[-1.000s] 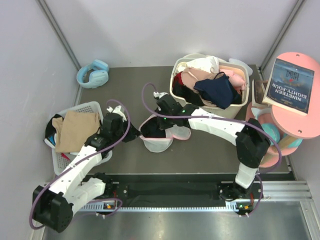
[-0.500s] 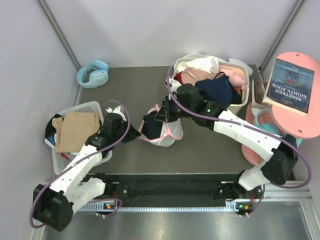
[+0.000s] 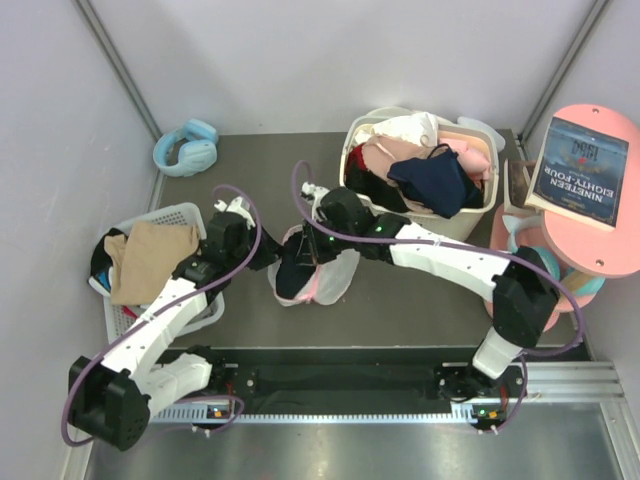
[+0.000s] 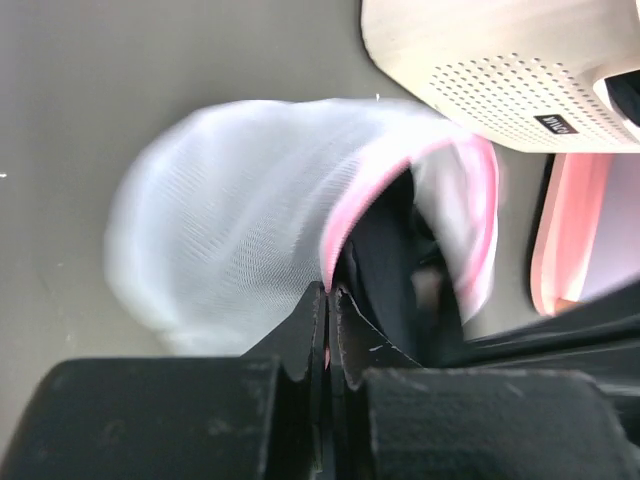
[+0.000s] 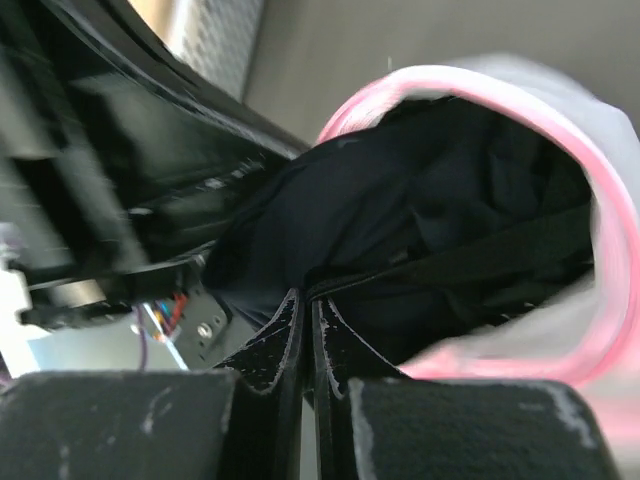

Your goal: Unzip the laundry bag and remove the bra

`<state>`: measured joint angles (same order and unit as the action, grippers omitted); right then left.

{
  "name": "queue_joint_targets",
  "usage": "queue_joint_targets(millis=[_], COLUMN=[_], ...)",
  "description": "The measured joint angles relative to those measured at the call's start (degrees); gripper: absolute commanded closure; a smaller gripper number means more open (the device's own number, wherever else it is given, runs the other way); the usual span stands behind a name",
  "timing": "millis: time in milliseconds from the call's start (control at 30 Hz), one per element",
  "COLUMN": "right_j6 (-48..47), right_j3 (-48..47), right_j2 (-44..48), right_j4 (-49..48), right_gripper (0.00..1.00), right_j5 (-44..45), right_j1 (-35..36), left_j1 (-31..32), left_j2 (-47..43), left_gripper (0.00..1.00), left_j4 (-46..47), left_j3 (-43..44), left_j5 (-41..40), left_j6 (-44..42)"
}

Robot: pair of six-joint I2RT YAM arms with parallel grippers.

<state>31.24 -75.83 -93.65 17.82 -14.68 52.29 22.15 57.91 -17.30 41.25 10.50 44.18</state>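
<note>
My left gripper [image 4: 326,292] has its jaws pressed together on the pink zipper trim [image 4: 350,215] of the laundry bag [image 4: 220,240]. The trim goes in exactly at the tips, and the white mesh swells out beyond them and to their left. My right gripper [image 5: 305,298] also has its jaws pressed together, with a fold of the bra [image 5: 420,210] pinched between the tips. The black fabric spreads beyond these jaws and to their right, inside the open mouth of the bag, and the pink trim curves around it. In the top view both grippers are close together at the bag. A cream basket [image 4: 490,70] stands beyond my left jaws, to their right, near the bag.
</note>
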Motion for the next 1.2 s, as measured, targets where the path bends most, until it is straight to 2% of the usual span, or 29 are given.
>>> queue_joint_targets(millis=[100,300,567,800,1200], right_j6=[-0.72,-2.73,-3.1,-2.19,-6.86], right_j3=[-0.04,-1.62,-2.78,-5.53,-25.31], right_j2=[-2.16,-0.79,9.03,16.35,15.04], right_j4=[0.74,0.59,0.63,-0.9,5.6], right_gripper=[1.0,1.0,1.0,1.0,1.0], right_j5=[0.0,-0.11,-0.13,1.18,5.66], right_j1=[1.18,1.27,0.39,-3.78,-14.51], left_j1=[0.02,0.02,0.02,0.02,0.02], left_j2=[0.33,0.33,0.76,0.9,-0.42], left_gripper=[1.0,1.0,1.0,1.0,1.0], left_j4=[0.22,0.11,-1.36,-1.33,-1.42], left_j3=[0.0,-0.83,-1.62,-2.45,-4.09], left_j5=[0.13,-0.98,-3.43,-3.74,-3.72], left_j6=[0.26,0.02,-0.61,-0.59,-0.55])
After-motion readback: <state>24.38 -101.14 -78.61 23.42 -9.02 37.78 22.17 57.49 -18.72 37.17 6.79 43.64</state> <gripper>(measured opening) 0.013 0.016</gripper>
